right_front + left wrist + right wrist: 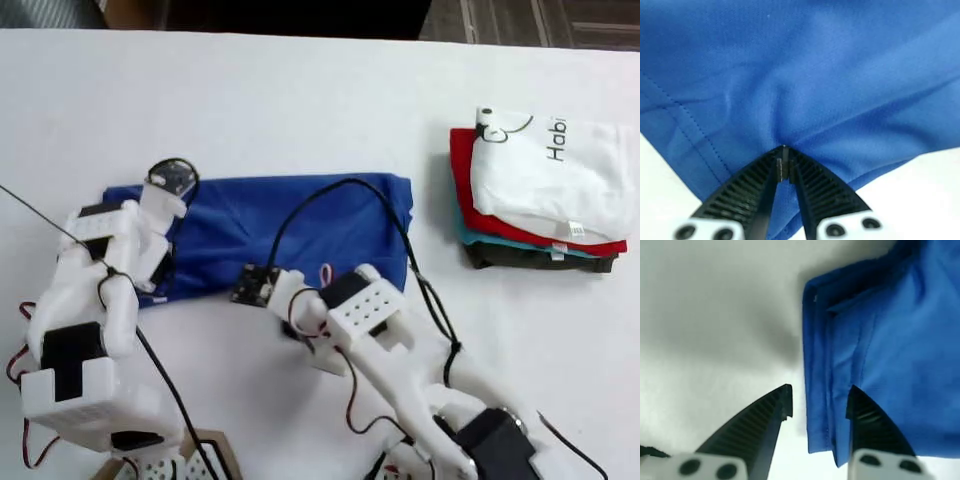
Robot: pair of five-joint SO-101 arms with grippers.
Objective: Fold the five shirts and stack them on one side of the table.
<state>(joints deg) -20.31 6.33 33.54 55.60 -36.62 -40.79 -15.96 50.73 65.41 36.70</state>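
Observation:
A blue shirt (290, 228) lies folded into a long band across the middle of the white table (300, 100). My left gripper (783, 164) is shut on a pinch of the blue shirt (805, 75) at its left end, under the left arm (110, 270). My right gripper (817, 402) is open and straddles the folded front edge of the blue shirt (890, 350), one finger over bare table, the other over cloth. In the high view the right arm (345, 310) sits at the shirt's front edge. Several folded shirts form a stack (545, 190) at the right, a white one on top.
Black cables (400, 235) loop over the blue shirt from the right arm. The table's far edge (300, 32) runs along the back. Bare table lies behind the blue shirt and between it and the stack.

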